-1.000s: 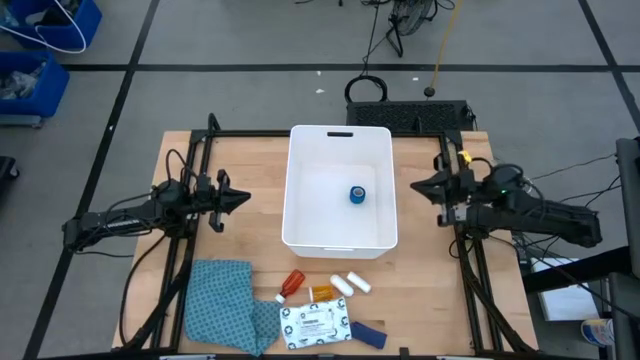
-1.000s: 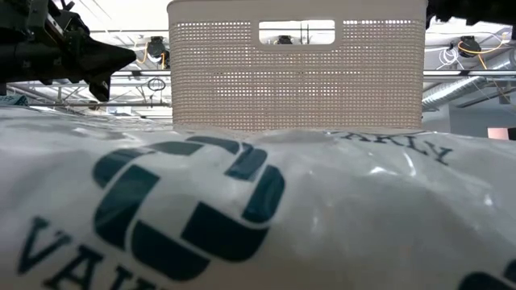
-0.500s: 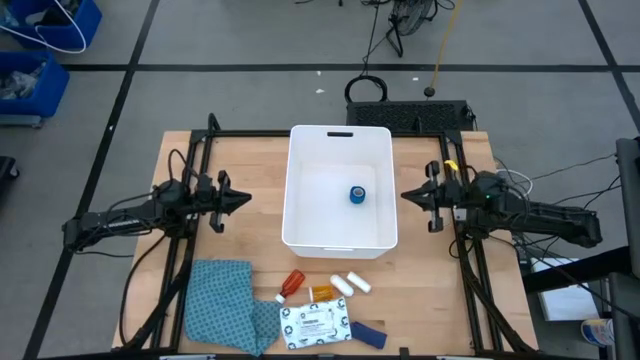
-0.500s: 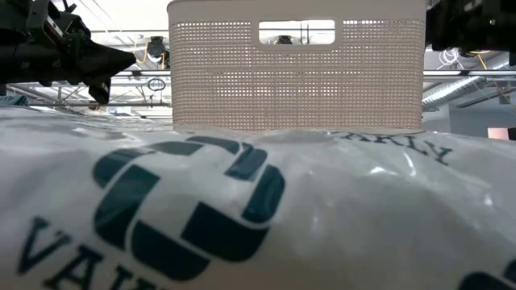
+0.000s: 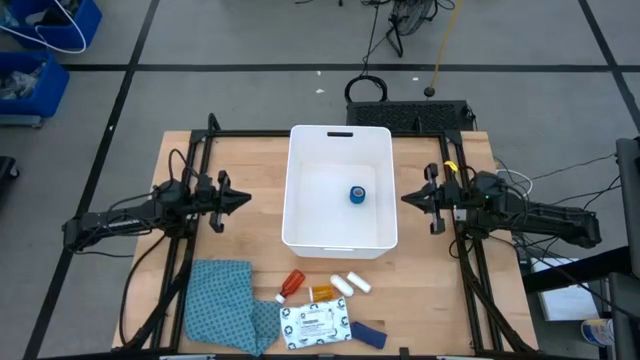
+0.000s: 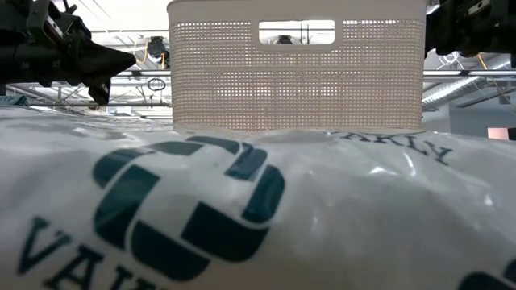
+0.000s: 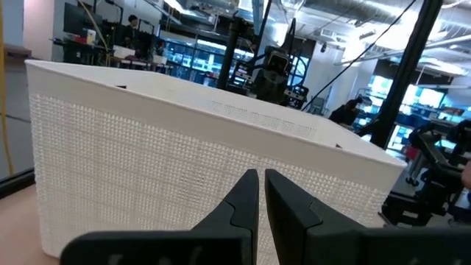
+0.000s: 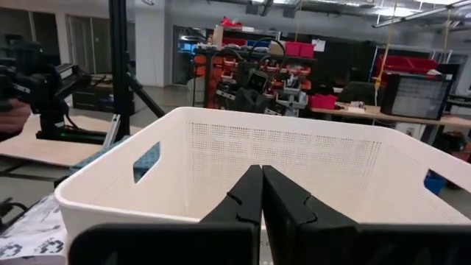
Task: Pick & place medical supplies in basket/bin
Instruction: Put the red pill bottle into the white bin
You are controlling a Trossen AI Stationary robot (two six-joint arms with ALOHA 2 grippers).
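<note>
The white bin stands mid-table, and the blue tape roll lies on its floor. My left gripper hovers shut at the bin's left side, facing its wall. My right gripper hovers shut at the bin's right side, above rim height. Near the table's near edge lie the white-capped red bottle, the orange pill bottle, two white cylinders, the white printed packet and the dark blue strip.
A blue patterned cloth lies flat at the near left, beside the packet. The packet fills the low view's foreground and hides the other small items there. Black frame rails run along both table sides. Bare wood lies between each gripper and the bin.
My right gripper has moved toward the table's left, closer to the bin's right wall, and slightly toward the near edge, then held still. Its fingers stayed shut. The left arm and all supplies have kept their places.
</note>
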